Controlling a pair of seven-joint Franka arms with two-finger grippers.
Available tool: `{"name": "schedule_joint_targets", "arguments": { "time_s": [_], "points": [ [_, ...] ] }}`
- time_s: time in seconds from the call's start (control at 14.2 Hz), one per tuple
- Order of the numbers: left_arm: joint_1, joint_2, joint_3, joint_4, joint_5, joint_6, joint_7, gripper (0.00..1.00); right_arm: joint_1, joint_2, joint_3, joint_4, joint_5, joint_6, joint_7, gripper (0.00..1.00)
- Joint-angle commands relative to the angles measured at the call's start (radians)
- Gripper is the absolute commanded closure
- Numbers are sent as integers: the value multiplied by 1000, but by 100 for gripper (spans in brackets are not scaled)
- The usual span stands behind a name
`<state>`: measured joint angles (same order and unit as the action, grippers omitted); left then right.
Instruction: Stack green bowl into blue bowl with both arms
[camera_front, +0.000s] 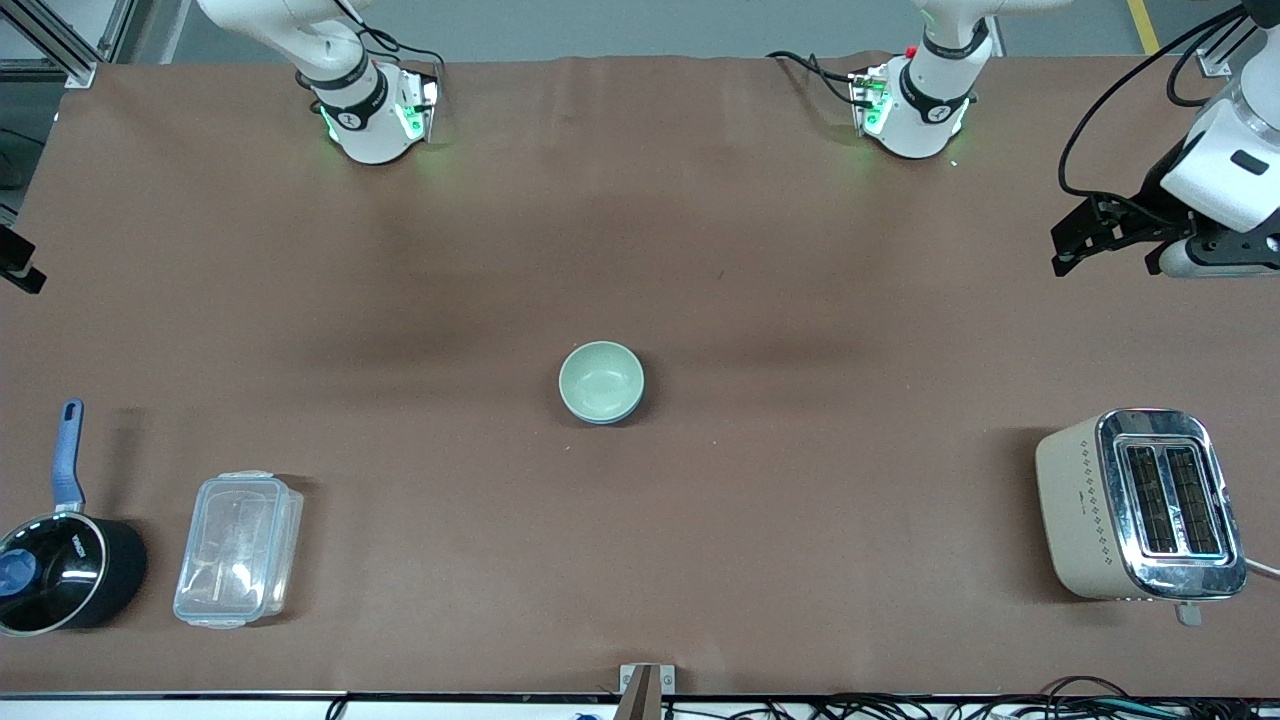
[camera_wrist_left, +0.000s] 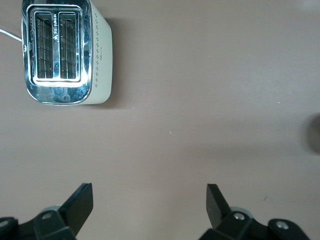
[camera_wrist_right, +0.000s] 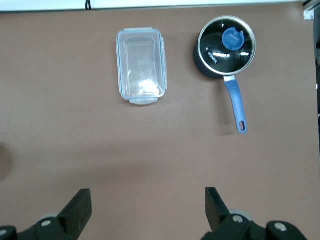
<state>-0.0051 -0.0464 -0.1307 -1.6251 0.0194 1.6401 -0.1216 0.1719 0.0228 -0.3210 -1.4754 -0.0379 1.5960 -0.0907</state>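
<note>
The pale mint-green bowl (camera_front: 601, 380) sits nested inside the blue bowl (camera_front: 614, 420) at the middle of the table; only a thin blue edge shows beneath it. My left gripper (camera_front: 1078, 238) hangs open and empty over the left arm's end of the table, well apart from the bowls. In the left wrist view (camera_wrist_left: 149, 194) its fingers stand wide apart over bare cloth. My right gripper (camera_front: 20, 263) shows only partly at the right arm's end. In the right wrist view (camera_wrist_right: 148, 196) it is open and empty over bare cloth. Neither wrist view shows the bowls.
A beige and chrome toaster (camera_front: 1140, 505) (camera_wrist_left: 65, 52) stands at the left arm's end, near the front camera. A black saucepan with a blue handle (camera_front: 60, 565) (camera_wrist_right: 226, 47) and a clear lidded container (camera_front: 238, 548) (camera_wrist_right: 141, 65) stand at the right arm's end.
</note>
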Motion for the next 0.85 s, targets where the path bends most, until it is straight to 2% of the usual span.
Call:
{"name": "schedule_joint_targets", "arguments": {
  "time_s": [0.0,0.21,0.78],
  "points": [
    [2,10,-4,24,13,-14,14,0,-162,20,167,40,18,-54,-14,0],
    [0,10,-4,24,13,-14,14,0,-235,14,236,15,18,-120,-66,0],
    [2,3,-4,27,7,-37,14,0,-270,13,230,27,70,-113,-76,0]
  ]
}}
